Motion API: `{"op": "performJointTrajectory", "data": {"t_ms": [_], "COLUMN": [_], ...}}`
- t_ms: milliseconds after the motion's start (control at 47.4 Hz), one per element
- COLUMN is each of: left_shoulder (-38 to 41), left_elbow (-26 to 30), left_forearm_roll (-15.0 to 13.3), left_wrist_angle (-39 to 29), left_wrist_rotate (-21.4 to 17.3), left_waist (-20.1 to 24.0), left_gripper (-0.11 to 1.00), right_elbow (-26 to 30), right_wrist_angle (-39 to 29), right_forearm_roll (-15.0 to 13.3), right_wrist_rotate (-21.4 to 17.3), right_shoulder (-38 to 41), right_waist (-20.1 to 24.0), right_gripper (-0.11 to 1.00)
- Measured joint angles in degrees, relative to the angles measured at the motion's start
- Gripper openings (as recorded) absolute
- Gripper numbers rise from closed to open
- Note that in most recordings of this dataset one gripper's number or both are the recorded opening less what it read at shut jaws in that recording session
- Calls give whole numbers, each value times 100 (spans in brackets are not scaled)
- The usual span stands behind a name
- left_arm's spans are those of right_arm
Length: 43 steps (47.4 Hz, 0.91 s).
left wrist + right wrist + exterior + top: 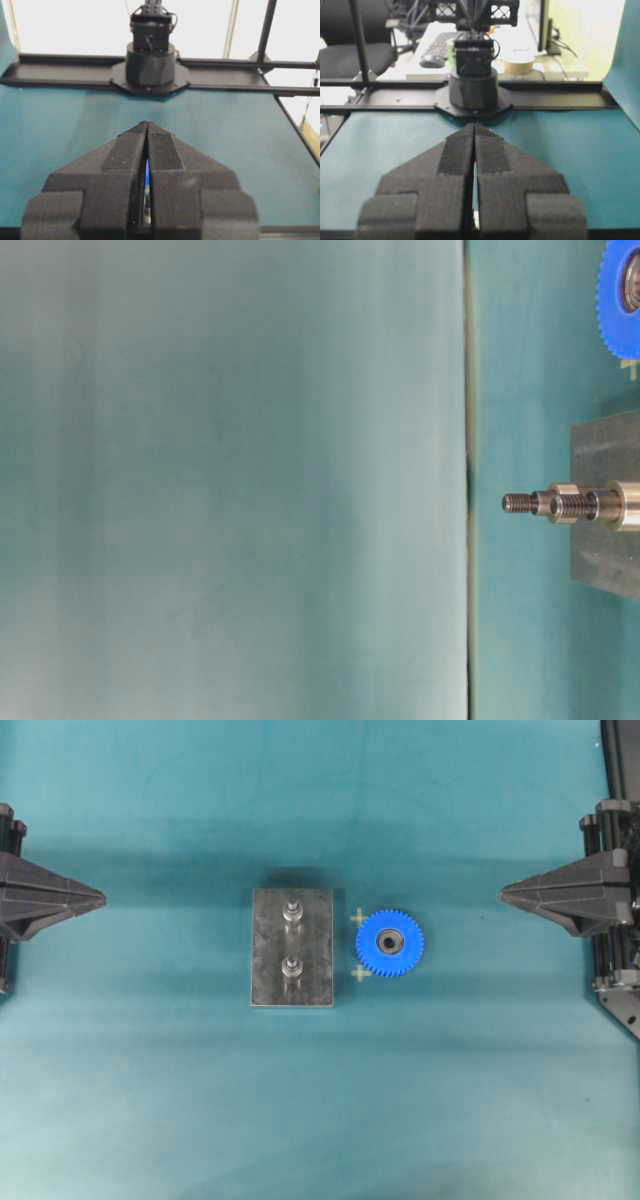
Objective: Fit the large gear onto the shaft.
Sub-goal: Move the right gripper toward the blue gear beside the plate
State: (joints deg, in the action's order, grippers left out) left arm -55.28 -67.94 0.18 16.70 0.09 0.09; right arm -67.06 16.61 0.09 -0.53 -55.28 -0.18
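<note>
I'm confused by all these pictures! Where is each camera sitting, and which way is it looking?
Overhead: above the table, looking straight down at the grey block, large gear, left end effector and right end effector.
Table-level: low, turned sideways, seeing the shaft, block and gear edge; no robot.
Left wrist: on the left arm, looking across the table over its shut end effector at the opposite arm's base.
Right wrist: likewise, from the right arm.
Overhead and table-level share gear, block and shafts.
</note>
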Motion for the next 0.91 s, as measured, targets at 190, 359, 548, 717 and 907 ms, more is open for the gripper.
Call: {"op": "performJointTrajectory", "data": {"t_ms": [190, 359, 548, 717, 907], "left_shoulder": [88, 431, 1072, 1608, 2030], "left_elbow": [26, 167, 352, 571, 773], "left_forearm_roll": [26, 35, 35, 35, 35], "left_wrist_angle": [-18, -264, -650, -1266, -1635], "left_wrist_rotate": [44, 53, 35, 26, 9], "left_waist": [35, 167, 255, 255, 264], "left_gripper": [0, 0, 0, 0, 0], "right_elbow": [185, 721, 1257, 1661, 2039], "right_wrist_angle": [-1283, -3103, -4061, -4904, -5071], "right_forearm_roll": [606, 729, 659, 650, 598], "right_wrist_rotate": [-79, -105, -114, -114, -105], "right_shoulder": [158, 536, 1336, 2435, 3375], "right_waist": [-281, -826, -1046, -1063, -1072], "right_gripper": [1, 1, 1, 1, 1]}}
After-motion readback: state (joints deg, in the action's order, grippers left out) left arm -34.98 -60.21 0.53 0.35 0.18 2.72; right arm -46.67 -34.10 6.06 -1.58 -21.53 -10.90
